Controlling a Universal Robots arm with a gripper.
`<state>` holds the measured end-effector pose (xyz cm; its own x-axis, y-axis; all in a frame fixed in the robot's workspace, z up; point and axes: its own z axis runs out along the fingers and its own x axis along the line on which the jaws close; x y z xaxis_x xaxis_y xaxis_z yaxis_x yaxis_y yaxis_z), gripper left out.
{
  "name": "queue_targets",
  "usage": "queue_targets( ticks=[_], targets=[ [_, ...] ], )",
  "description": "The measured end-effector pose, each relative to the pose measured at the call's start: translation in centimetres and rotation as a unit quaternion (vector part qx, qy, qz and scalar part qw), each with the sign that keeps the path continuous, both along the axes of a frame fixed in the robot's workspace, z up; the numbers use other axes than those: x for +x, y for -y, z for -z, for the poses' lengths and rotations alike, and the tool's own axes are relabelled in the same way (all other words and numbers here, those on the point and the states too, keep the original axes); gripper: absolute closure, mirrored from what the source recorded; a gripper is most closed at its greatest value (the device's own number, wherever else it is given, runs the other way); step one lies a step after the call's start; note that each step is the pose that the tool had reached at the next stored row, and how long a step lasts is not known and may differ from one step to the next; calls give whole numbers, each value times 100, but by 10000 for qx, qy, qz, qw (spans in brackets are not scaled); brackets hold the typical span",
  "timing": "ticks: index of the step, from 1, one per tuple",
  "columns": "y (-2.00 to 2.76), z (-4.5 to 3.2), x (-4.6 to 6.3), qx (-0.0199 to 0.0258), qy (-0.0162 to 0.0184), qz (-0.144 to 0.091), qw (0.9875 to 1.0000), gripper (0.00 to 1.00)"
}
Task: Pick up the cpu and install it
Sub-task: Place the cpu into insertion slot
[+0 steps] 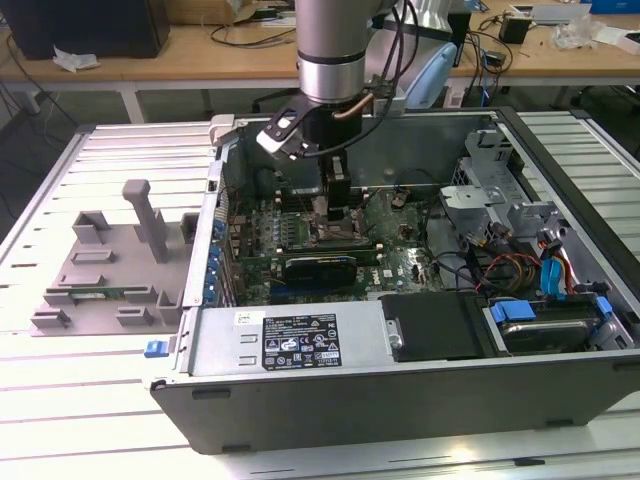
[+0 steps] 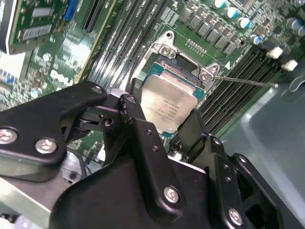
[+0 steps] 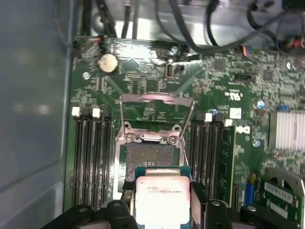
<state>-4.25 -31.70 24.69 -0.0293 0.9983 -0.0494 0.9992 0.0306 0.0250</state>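
You had the black, screw-studded gripper [image 2: 163,117] clamped on the cpu [image 2: 169,102], a small flat square chip with a shiny silver top, with one finger against each opposite edge. The chip sat over the near part of the square metal-framed socket [image 2: 166,49] on the green motherboard [image 2: 57,62]. Long dark memory slots [image 2: 238,81] ran along both sides of it.

Saw a pale, ribbed metal table [image 1: 90,420] in the exterior view. Found an open computer case [image 1: 400,405] lying flat on its slats, toward the exterior view's right. Found a grey moulded fixture [image 1: 100,265] just beside the case, on the exterior view's left, flat on the table, with upright posts rising from it.
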Motion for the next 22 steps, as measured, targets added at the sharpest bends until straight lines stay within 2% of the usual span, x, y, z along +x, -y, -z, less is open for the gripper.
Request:
queue_targets(
  ticks=[1,7,9,13,15,19,22],
  targets=[
    [0,3,5,-1,0,59,10000,45],
    [0,40,10,1,95,127,9999,45],
    [-1,78,10,1,114,127,9999,45],
    [-13,114,11,-18,117,86,9999,45],
    [-16,126,12,-18,117,-29,9999,45],
    [-17,132,15,-15,118,-31,9999,45],
    [-17,169,21,-16,118,-20,9999,45]
  ],
)
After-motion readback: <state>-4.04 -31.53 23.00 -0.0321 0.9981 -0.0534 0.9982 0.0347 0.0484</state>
